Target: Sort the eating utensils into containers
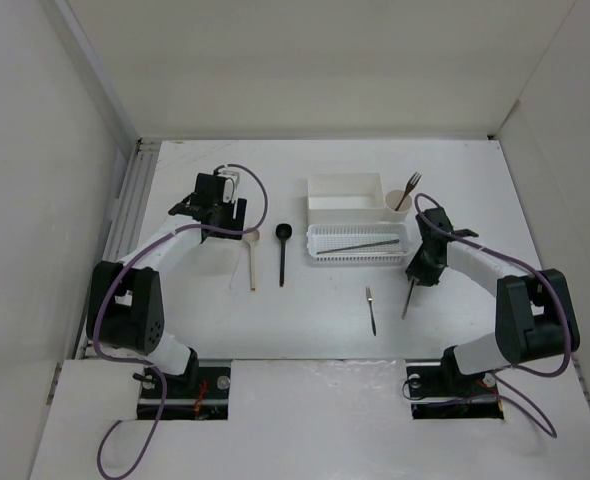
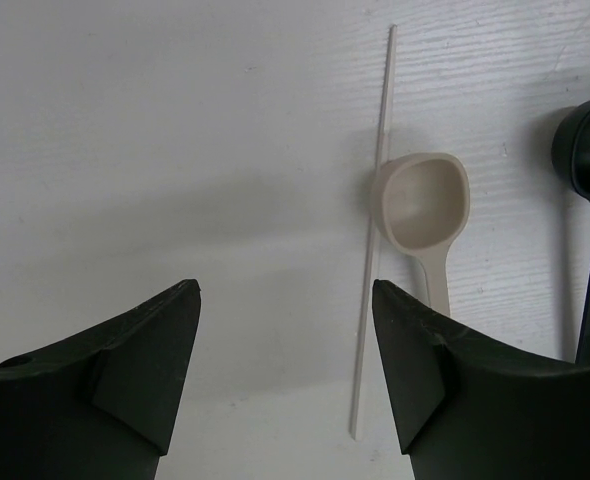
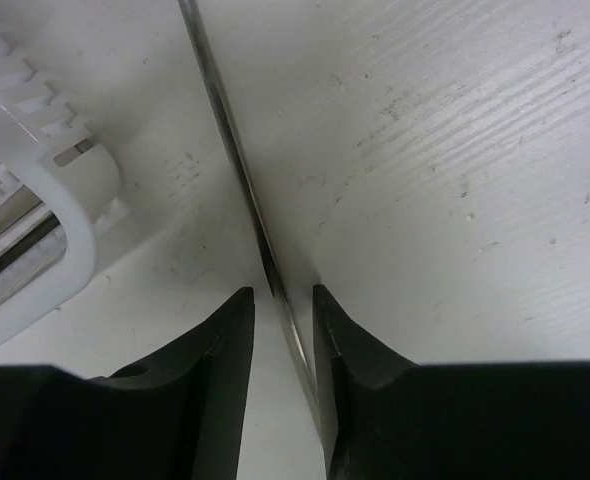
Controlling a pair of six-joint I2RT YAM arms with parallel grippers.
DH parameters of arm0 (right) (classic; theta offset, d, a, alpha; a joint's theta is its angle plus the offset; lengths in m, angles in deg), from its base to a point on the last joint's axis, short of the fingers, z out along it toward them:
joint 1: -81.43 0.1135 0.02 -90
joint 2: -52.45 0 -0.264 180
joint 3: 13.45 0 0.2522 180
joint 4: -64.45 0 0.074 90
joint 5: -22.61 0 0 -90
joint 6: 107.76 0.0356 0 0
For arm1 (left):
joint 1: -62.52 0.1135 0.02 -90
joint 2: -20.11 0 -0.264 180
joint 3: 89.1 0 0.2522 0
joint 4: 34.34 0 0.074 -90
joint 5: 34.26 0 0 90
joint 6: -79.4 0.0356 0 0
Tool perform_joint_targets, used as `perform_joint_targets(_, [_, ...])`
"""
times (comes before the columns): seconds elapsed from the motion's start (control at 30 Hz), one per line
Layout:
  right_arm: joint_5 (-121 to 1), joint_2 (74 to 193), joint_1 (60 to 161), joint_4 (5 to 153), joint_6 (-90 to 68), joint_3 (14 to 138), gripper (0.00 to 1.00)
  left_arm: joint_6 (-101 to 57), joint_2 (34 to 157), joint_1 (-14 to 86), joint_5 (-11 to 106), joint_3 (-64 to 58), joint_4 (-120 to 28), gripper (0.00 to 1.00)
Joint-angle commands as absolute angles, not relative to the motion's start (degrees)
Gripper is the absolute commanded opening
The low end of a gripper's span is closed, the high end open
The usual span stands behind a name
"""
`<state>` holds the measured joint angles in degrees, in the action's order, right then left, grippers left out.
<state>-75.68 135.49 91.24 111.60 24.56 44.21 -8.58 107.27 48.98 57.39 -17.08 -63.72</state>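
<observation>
Right wrist view: right gripper [image 3: 283, 292] noted narrowly parted astride the slim dark utensil [image 3: 237, 150] lying on the table [image 3: 455, 150] beside the basket tray [image 3: 70, 195], nothing yet clamped; closure should be centred before lifting is attempted.

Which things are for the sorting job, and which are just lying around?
For the job: beige spoon, black spoon, pale stick, dark stick, fork, cup, box, basket.
Just lying around: only the purple cables.
</observation>
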Motion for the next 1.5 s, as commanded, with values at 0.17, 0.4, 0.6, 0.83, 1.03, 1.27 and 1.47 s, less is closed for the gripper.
perform_joint_targets(0.17, [-72.76, 135.42, 91.1, 112.84, 26.8, 42.24, 0.32, -9.28, 104.05, 48.64, 58.46, -15.04, -63.66, 0.67])
perform_joint_targets(0.4, [-69.68, 135.32, 91.1, 113.45, 28.73, 41.09, 0.28, -9.28, 102.38, 48.64, 59.07, -13.46, -63.66, 0.68])
perform_joint_targets(0.6, [-68.8, 136.03, 91.1, 113.45, 31.19, 41.62, 0.21, -9.28, 99.4, 48.64, 59.69, -13.99, -63.66, 0.68])
perform_joint_targets(0.83, [-69.85, 134.64, 89.52, 114.15, 33.99, 40.83, 0.0, -8.75, 97.73, 48.64, 61.36, -14.51, -63.66, 0.68])
perform_joint_targets(1.03, [-76.61, 126.47, 88.99, 118.28, 36.81, 40.64, 0.0, -8.75, 97.72, 48.64, 61.36, -14.51, -63.66, 0.68])
perform_joint_targets(1.27, [-81.45, 120.57, 88.99, 121.28, 36.82, 43.2, 0.0, -8.75, 98.25, 48.64, 61.36, -15.04, -63.66, 0.68])
perform_joint_targets(1.47, [-88.89, 114.95, 90.82, 122.25, 30.86, 49.59, 0.0, -8.14, 98.25, 48.64, 58.82, -16.97, -63.13, 0.68])
